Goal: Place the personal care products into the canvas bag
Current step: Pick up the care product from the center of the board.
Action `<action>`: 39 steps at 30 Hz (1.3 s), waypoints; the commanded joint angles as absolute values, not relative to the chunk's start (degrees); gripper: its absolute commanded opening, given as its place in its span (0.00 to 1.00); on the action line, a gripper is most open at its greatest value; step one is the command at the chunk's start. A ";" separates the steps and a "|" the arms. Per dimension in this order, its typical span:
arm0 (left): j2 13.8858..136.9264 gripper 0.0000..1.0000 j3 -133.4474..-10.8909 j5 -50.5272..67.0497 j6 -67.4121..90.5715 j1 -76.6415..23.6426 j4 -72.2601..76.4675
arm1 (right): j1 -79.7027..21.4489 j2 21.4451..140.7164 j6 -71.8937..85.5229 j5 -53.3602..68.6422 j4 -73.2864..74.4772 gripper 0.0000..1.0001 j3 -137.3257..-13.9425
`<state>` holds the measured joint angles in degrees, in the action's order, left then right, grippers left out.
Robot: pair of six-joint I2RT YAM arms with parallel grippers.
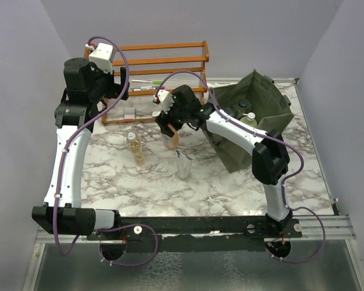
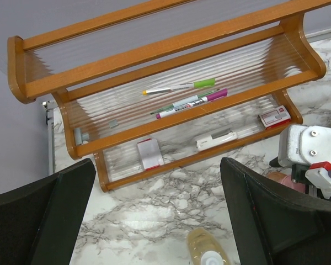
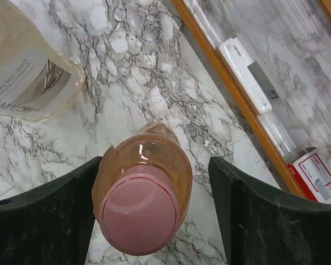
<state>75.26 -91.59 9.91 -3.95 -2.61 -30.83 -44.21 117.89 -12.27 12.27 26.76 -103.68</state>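
An amber-orange bottle [image 3: 146, 182] with a pink cap [image 3: 137, 218] stands upright on the marble table [image 1: 230, 188], also in the top view as the amber bottle [image 1: 172, 140]. My right gripper [image 3: 154, 171] is open around it, with the left finger against its side and the right finger a gap away. A pale yellow bottle [image 1: 135, 149] lies left of it and shows below my open, empty left gripper [image 2: 157, 165] as the pale bottle [image 2: 208, 251]. A silver tube [image 1: 183, 165] stands nearby. The olive canvas bag [image 1: 273, 100] at the right holds pale green bottles [image 1: 249, 119].
An orange wooden rack [image 1: 164, 60] stands at the back, holding pink and green pens [image 2: 190, 99], a white device [image 2: 216, 138] and small red-and-white boxes [image 2: 149, 153]. My left gripper [image 1: 116, 91] hovers by the rack's left end. The right wrist camera [image 2: 309, 150] shows beside it.
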 commanded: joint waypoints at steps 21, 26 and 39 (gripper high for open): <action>73.04 0.99 -89.19 12.27 -3.69 -2.12 -27.90 | -44.56 115.25 -14.43 13.22 26.43 0.32 -104.54; 72.69 0.99 -88.40 13.41 -3.90 -2.15 -27.43 | -44.46 113.05 -17.53 12.96 27.23 0.10 -106.00; 72.77 0.99 -86.70 16.22 -3.59 -2.13 -26.59 | -42.10 104.32 -20.64 19.47 29.97 0.01 -110.36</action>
<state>74.41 -87.42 13.41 -3.97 -2.57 -28.45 -42.98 113.38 -18.50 14.63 34.06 -104.92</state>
